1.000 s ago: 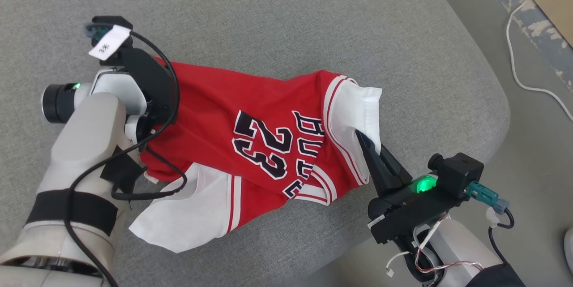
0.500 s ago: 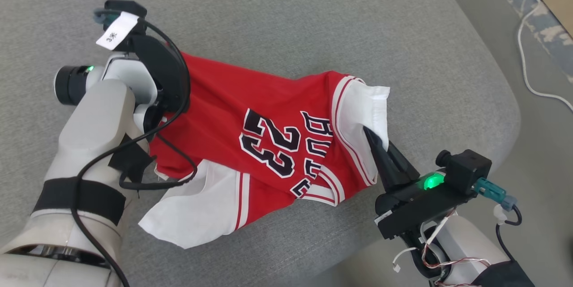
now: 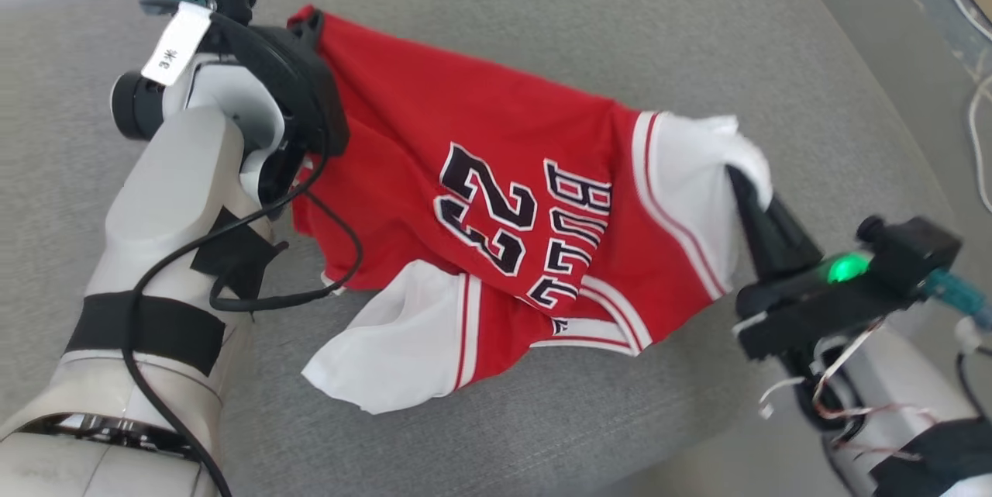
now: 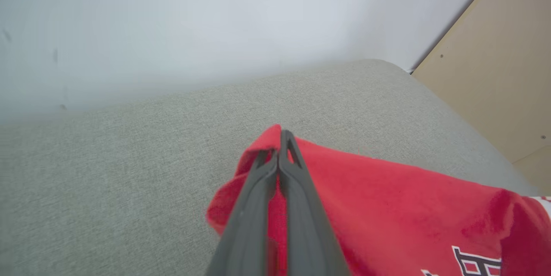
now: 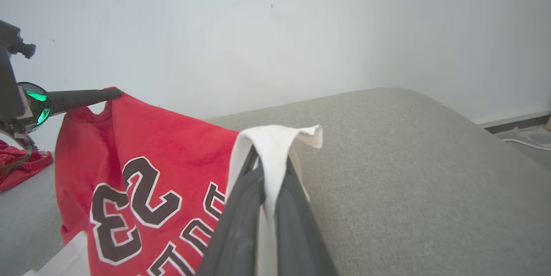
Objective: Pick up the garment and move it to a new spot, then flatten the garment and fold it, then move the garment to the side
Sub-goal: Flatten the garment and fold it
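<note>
At opposite ends of the jersey [image 3: 480,132], both grippers are clamped on cloth: the left gripper [image 4: 280,149] pinches a red corner, the right gripper [image 5: 267,172] a white edge. Between them the jersey hangs stretched over the grey cushion [image 3: 589,16], its lower white part sagging. The pick-up looks done. Setting down, flattening, folding and moving aside seem left.

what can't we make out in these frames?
Head view: end of the lettering on the garment, folded under its own cloth.
Right wrist view: right gripper fingertips, wrapped in the garment; red cloth at left edge, cut off, unidentifiable.
Left wrist view: most of the garment, cut by bottom and right edges, partly behind the left gripper.
</note>
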Robot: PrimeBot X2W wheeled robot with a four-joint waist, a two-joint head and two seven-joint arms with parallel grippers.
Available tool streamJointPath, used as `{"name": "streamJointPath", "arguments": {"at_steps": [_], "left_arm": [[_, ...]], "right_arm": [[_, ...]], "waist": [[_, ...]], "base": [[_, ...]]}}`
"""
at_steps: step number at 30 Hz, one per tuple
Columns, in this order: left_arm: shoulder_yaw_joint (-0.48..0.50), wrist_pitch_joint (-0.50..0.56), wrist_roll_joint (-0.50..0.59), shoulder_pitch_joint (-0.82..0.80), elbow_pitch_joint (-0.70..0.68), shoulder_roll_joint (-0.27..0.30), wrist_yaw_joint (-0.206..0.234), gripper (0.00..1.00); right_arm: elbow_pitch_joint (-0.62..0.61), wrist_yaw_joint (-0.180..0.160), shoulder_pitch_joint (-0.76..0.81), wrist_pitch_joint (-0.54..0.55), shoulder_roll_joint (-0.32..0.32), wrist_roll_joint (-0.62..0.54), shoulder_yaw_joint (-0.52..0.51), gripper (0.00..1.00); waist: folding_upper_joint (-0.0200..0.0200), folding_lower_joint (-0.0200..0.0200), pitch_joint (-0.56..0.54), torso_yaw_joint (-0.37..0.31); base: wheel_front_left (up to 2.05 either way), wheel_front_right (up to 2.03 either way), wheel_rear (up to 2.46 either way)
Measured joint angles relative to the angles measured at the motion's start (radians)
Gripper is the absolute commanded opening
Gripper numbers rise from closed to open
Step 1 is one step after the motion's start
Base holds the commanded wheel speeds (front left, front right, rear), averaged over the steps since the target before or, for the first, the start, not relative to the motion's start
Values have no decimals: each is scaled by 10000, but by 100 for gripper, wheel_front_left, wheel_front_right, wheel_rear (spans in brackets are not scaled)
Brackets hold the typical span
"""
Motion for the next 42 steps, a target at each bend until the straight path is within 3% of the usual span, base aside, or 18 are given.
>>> {"name": "streamJointPath", "arguments": {"at_steps": [7,20,23,29,36,42], "left_arm": [[-602,115,-1618,187,-1806,171,2,0],[-754,245,-4646,1418,-5998,1666,2,0],[-1032,291,-4652,2778,-6964,2150,2,0],[-1281,169,-4813,6208,-8009,2905,2,0],[-1198,-627,-4982,8897,-7904,2836,2,0],[-1210,-1313,-4614,9256,-7396,2566,380,0]], "right_arm": [[-696,2,-886,-2,-961,-199,-621,0],[-1590,2,-3482,-36,-2326,-238,-938,0],[-1950,2,-2995,-42,-2522,25,-754,0],[-2031,6,-48,-31,-2539,537,-151,0],[-1028,6,1884,-29,-2054,771,790,0],[-640,6,2116,-29,-1628,821,1442,0]], "waist": [[0,0,-553,617],[-2,-1,-1756,1855],[-1,-1,-1971,2090],[-1,-1,-2200,2475],[-1,-2,-2054,2513],[-1,0,-1665,2456]], "base": [[0,0,0],[0,0,0],[0,0,0],[0,0,0],[0,0,0],[0,0,0]]}}
